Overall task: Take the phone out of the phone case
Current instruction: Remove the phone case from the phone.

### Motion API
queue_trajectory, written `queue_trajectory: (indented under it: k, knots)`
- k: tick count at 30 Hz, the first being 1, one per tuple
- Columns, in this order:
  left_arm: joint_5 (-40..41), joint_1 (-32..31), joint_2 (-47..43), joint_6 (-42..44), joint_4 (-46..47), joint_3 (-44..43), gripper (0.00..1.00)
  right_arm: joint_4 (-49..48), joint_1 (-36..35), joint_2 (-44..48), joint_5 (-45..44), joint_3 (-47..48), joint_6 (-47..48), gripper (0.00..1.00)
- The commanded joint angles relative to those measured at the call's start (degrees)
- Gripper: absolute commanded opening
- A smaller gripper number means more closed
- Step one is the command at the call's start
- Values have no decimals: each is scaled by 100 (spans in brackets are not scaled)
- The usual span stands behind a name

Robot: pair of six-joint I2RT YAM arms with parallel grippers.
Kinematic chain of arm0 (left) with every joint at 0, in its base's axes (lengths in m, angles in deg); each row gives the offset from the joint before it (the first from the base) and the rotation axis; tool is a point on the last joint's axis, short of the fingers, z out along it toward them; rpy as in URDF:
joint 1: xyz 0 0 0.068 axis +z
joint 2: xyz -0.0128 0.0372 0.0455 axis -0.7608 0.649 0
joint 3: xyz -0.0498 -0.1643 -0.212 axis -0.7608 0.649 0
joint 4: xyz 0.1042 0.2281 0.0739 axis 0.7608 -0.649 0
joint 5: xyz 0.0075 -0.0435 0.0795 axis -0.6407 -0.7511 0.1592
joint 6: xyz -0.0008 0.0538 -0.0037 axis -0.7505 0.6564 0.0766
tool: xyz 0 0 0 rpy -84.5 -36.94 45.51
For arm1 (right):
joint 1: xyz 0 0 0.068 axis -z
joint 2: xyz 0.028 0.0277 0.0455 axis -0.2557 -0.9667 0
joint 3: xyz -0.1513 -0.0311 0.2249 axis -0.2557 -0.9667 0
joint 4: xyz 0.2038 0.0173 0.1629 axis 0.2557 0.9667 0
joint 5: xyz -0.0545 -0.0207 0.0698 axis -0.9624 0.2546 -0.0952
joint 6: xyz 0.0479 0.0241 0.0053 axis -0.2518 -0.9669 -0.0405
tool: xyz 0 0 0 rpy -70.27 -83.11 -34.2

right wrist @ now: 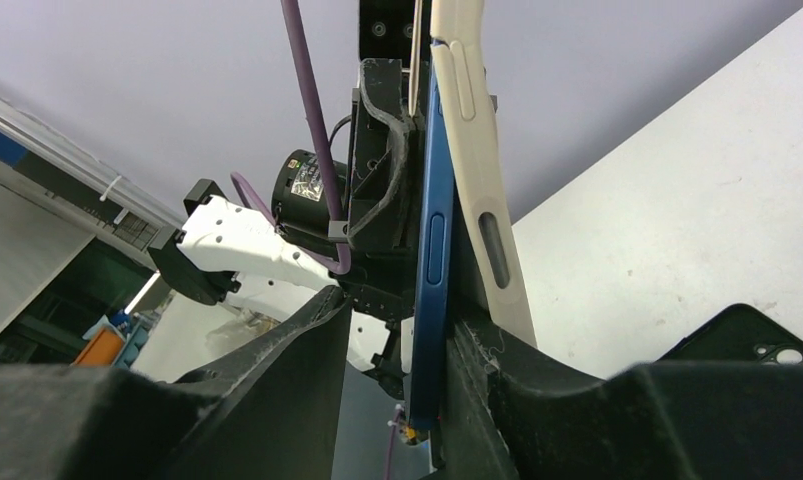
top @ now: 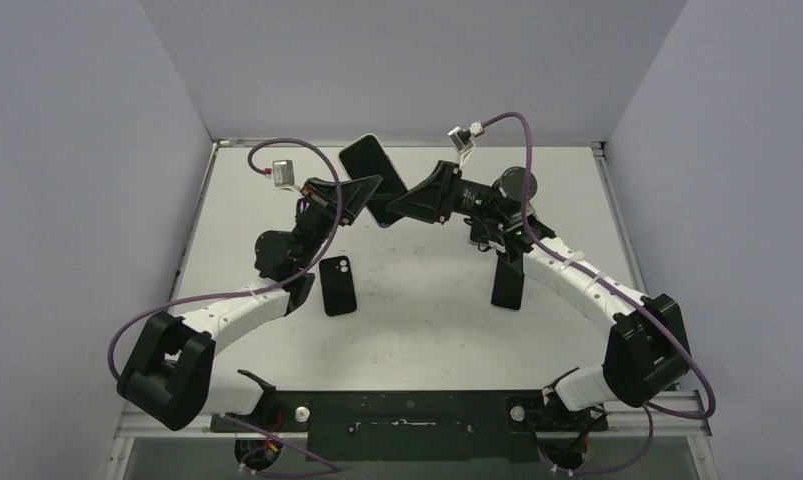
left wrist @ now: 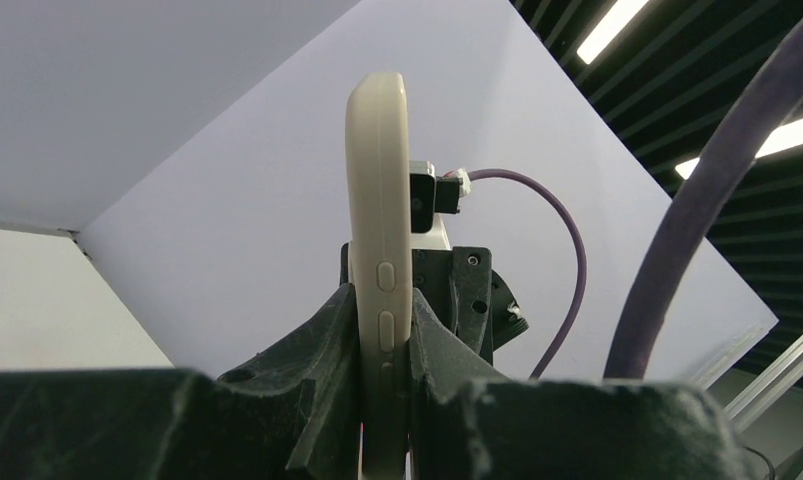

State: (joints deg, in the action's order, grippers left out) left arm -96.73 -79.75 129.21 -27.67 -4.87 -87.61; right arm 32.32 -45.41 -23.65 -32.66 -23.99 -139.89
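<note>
Left wrist view, nearest first: left gripper point(left wrist: 382, 335) closed hard on the long edge of the cream phone case point(left wrist: 379, 170); case upright and edge-on, side buttons just above the fingertips; beyond it, a purple cable point(left wrist: 567, 260).

Right wrist view: right gripper point(right wrist: 399, 315) partly open, clamping nothing; one finger point(right wrist: 297, 370) well clear of the blue phone point(right wrist: 432, 250), the other against the phone's lower end; phone and case parted near the gripper, touching at the far end.

Top external view: near the arm bases, bare table point(top: 427, 330); further in, a black case point(top: 338, 285) lying flat; a second dark slab point(top: 508, 287) partly under the right arm; farthest, both grippers raised over the far middle of the table, phone held tilted between them, screen dark.
</note>
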Motion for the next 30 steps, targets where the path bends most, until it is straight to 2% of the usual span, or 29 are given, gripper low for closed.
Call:
queue_trajectory:
  k: [1,3,6,9,12,16,22,30]
  knots:
    - [-2477,-818,125,-109,-112,-331,0,-848,-386,-281,-640,456,129,33]
    - [-2492,-783,50,16,-289,-321,0,-844,-371,-280,-583,475,121,27]
    - [-2363,-695,-238,542,-1090,-316,0,-757,-285,-211,-612,449,107,14]
    - [-2043,-654,-613,1226,-2094,-329,18,-665,-196,-111,-717,368,61,6]
    - [-1684,-606,-924,1647,-2702,-280,39,-644,-176,-34,-814,278,15,1]
    - [-1299,-492,-1279,1864,-3068,-117,62,-596,-142,60,-989,135,-86,0]
    - [-973,-345,-1722,2185,-3375,90,73,-425,-102,161,-1168,-15,-100,0]
    - [-790,214,-2102,2265,-3616,388,76,-506,-44,181,-1118,-190,-248,0]
